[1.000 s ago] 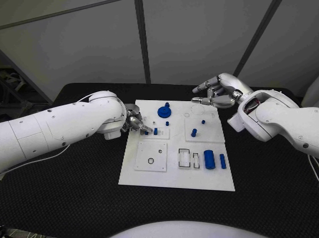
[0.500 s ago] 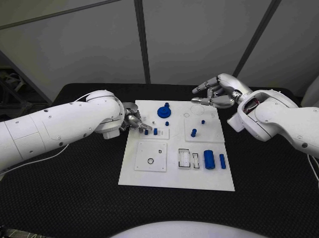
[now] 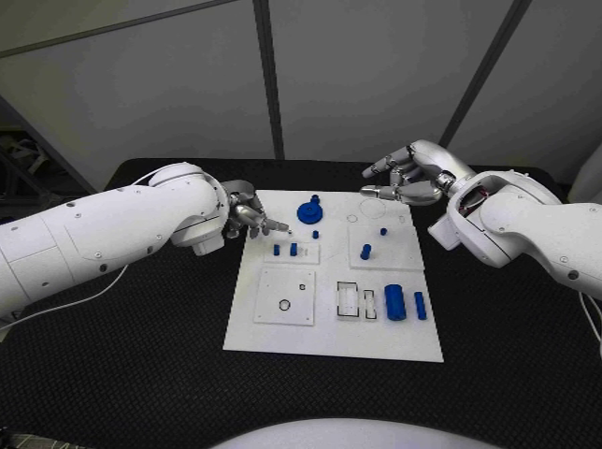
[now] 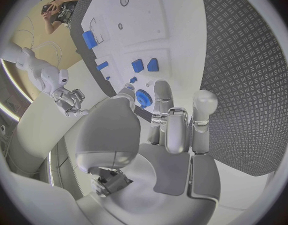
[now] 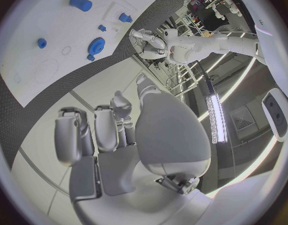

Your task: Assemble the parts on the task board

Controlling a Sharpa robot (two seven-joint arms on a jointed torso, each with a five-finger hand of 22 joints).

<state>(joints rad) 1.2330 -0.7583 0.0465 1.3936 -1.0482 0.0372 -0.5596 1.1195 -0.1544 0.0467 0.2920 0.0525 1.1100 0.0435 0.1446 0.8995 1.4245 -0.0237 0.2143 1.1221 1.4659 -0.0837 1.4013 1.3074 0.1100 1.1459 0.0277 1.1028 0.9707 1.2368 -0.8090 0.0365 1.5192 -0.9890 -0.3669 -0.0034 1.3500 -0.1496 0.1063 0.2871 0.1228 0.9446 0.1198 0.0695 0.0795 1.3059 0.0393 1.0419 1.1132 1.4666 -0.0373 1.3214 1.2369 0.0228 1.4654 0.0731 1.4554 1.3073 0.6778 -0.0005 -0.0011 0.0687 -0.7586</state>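
Note:
The white task board (image 3: pixel 335 281) lies mid-table. My left hand (image 3: pixel 250 220) hovers just off its far left edge, fingers apart and holding nothing; the left wrist view shows its fingers (image 4: pixel 166 117) above the blue gear (image 4: pixel 143 98). Two small blue parts (image 3: pixel 283 250) stand side by side in a small plate on the board, a little in front of that hand. The blue gear (image 3: pixel 309 210) sits at the board's far side. My right hand (image 3: pixel 407 182) hangs over the board's far right corner with nothing in it. A blue peg (image 3: pixel 365 250) stands right of centre.
A blue cylinder (image 3: pixel 395 300) and a thin blue bar (image 3: pixel 420 302) lie at the board's near right, beside two empty rectangular slots (image 3: pixel 355 299). A square plate with a round hole (image 3: pixel 286 295) sits at the near left. Black table (image 3: pixel 139 355) surrounds the board.
My left hand has shifted only a little and is still close to the two small blue parts. The parts stay standing. My right hand has not moved.

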